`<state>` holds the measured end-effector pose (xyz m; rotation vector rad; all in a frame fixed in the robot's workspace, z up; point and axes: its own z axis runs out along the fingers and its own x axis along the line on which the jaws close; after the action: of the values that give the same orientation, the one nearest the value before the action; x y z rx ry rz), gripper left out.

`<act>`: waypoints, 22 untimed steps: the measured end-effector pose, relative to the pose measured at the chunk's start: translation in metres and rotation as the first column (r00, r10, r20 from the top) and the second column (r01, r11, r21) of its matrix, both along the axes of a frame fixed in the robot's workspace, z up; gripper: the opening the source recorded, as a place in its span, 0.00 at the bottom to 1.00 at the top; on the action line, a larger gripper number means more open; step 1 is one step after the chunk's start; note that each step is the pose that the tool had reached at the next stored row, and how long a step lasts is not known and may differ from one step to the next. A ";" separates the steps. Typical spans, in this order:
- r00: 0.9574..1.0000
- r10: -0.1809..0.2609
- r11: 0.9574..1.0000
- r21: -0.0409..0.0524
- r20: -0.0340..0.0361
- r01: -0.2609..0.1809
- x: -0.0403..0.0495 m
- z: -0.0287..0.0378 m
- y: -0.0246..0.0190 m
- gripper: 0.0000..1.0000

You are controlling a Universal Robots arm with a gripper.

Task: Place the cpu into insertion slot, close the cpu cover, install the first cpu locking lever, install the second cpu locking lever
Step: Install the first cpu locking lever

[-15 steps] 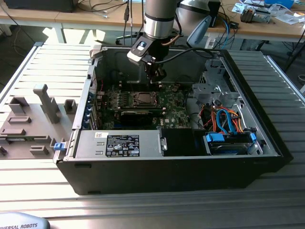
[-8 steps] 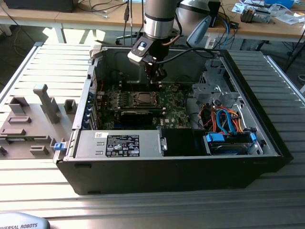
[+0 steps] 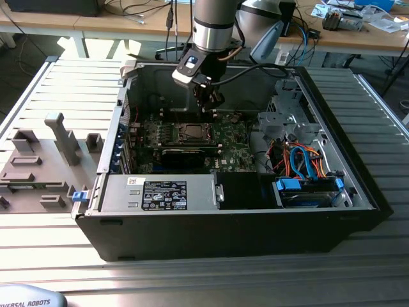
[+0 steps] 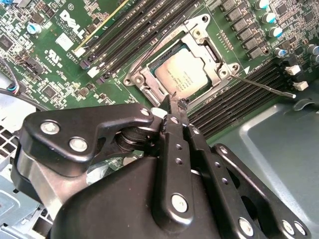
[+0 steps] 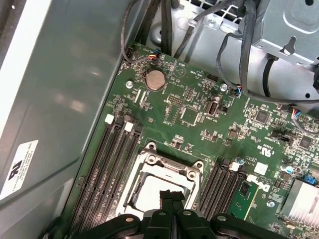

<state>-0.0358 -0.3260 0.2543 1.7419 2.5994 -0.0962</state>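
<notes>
tool [image 4: 177, 103]: fingers pressed together, empty | tip: in the air above cpu cover [image 4: 210, 52]

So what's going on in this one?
A robot arm reaches into an open computer case. Its gripper is shut, with its tips in the air above the cpu cover. The cover lies down over the seated cpu. One thin locking lever juts out over the memory slots, apparently unlatched.
</notes>
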 end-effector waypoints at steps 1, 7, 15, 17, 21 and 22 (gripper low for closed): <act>1.000 0.003 1.000 0.000 0.000 -0.003 0.0000 0.0000 0.0000 0.11; 1.000 0.020 1.000 0.000 0.000 -0.020 0.0000 0.0000 0.0000 0.11; 0.999 0.038 0.999 0.000 0.000 -0.038 0.0000 0.0000 0.0000 0.11; 0.999 0.042 0.999 0.000 0.000 -0.042 0.0000 0.0000 0.0000 0.11; 0.999 0.052 0.999 0.000 0.000 -0.052 0.0000 0.0000 0.0000 0.11; 0.999 0.054 0.999 0.000 0.000 -0.054 0.0000 0.0000 0.0000 0.11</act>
<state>-0.0358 -0.3260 0.2543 1.6707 2.6438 -0.0957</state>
